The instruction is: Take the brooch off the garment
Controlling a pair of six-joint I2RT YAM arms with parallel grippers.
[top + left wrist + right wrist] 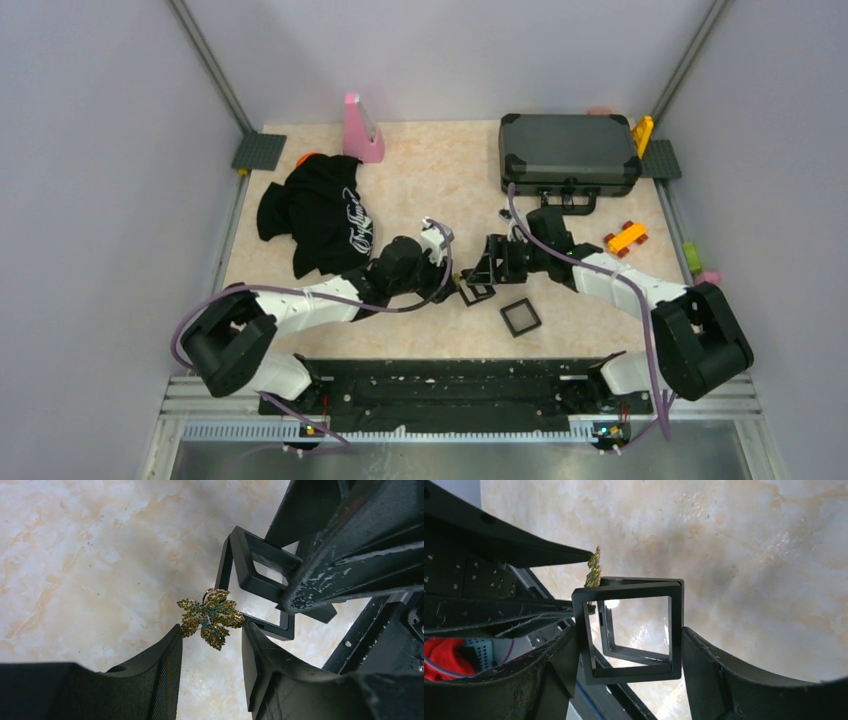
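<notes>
The left fingers (165, 680) pinch the brooch (210, 617), probably light, stiff and fragile, by its edges, while the right fingers (714, 675) clamp a black frame (634, 591).

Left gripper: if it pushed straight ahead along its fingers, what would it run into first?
Most likely the open black frame held in the right gripper. The left gripper holds the brooch, and the frame sits just beyond it in the wrist view, though the gap is hard to judge.
</notes>
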